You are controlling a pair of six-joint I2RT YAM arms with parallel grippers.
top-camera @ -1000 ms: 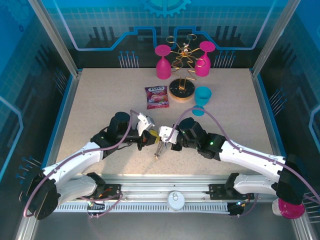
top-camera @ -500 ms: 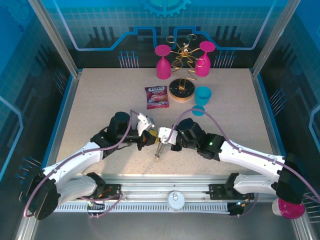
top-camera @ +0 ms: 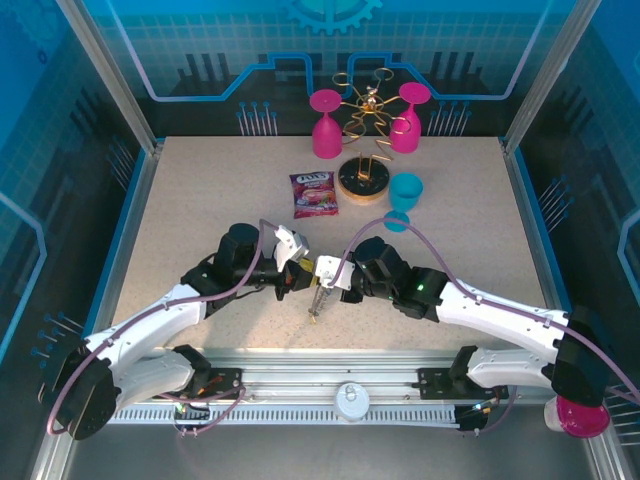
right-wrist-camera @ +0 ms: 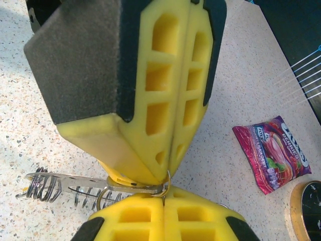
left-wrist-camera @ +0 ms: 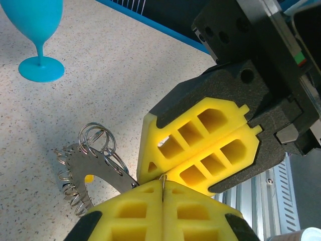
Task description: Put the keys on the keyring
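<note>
Saw left gripper (left-wrist-camera: 163, 185) and right gripper (right-wrist-camera: 164, 194) squeezed tight, tip to tip — both nipping the keyring (left-wrist-camera: 100, 170), sticking out sideways.

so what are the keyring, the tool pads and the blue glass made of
keyring: grey metal, flat plate with dull sheen, shiny wire loops.
tool pads: yellow foam or soft plastic, matte, moulded hollow cells.
blue glass: probably plastic, opaque, even colour, soft gloss.

Far end of my table (top-camera: 200, 210): I note a gold wire rack (top-camera: 366, 100) on a round wooden base (top-camera: 362, 182). Left pink goblet (top-camera: 325, 128) and right pink goblet (top-camera: 407, 120) hang from it upside down. Teal goblet (top-camera: 405, 190) upright just right of the base. Candy packet (top-camera: 314, 194) lies flat, left of the base.
</note>
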